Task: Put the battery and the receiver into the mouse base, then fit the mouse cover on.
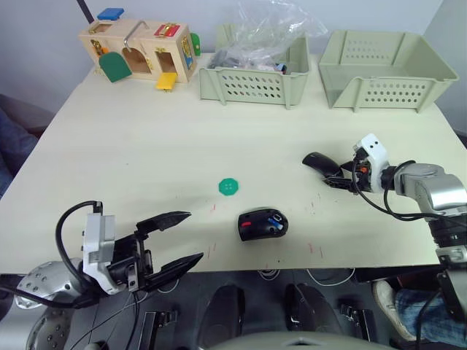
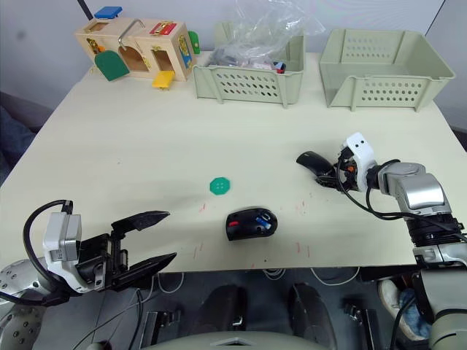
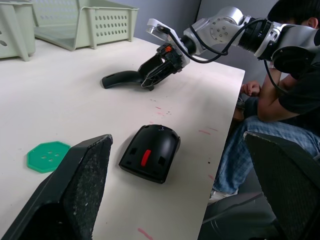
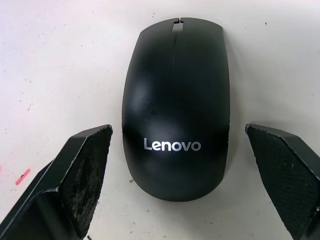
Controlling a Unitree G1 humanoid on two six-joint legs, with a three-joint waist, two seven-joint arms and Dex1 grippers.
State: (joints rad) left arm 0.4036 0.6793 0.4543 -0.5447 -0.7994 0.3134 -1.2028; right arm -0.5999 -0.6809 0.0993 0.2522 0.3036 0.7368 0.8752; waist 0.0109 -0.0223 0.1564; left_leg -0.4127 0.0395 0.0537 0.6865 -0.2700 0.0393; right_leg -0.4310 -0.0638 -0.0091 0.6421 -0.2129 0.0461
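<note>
The mouse cover [image 4: 176,107] lies dead ahead at twelve o'clock of the right gripper [image 4: 180,185], long axis along the approach. Its jaws gape wide, straddling the shell and holding nothing; the left gripper [image 1: 175,240], also open and empty, is farther off.

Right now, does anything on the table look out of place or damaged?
Nothing looks damaged or spilled. The mouse base lies open with the battery in it; the cover lies flat, apart from it, between the open right gripper's fingers.

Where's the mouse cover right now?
The mouse cover lies on the table's right side, between the open fingers of the right gripper, up and right of the mouse base, in front of the empty bin.
</note>
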